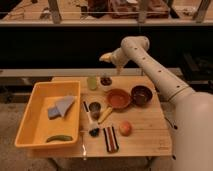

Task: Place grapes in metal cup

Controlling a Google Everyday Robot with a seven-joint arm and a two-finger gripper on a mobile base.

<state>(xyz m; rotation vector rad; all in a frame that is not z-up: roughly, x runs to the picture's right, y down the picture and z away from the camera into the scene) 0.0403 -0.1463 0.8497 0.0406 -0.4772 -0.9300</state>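
The grapes (105, 80), a small dark bunch, lie in a small white dish (106, 85) at the back of the wooden table (145, 130). Nearer the front, just right of the yellow bin, stands the dull grey metal cup (94, 108), dark inside. My gripper (105, 57) hangs in the air above and slightly behind the grapes, apart from them. It is open with nothing in it. The white arm reaches in from the right.
A yellow bin (30, 120) at the left holds a grey cloth and a green pod. A pale green cup (92, 82), an orange pan (118, 98), a dark brown bowl (141, 95), a round orange-red fruit (125, 128), a striped object (110, 138) and a dark lump (93, 131) share the table.
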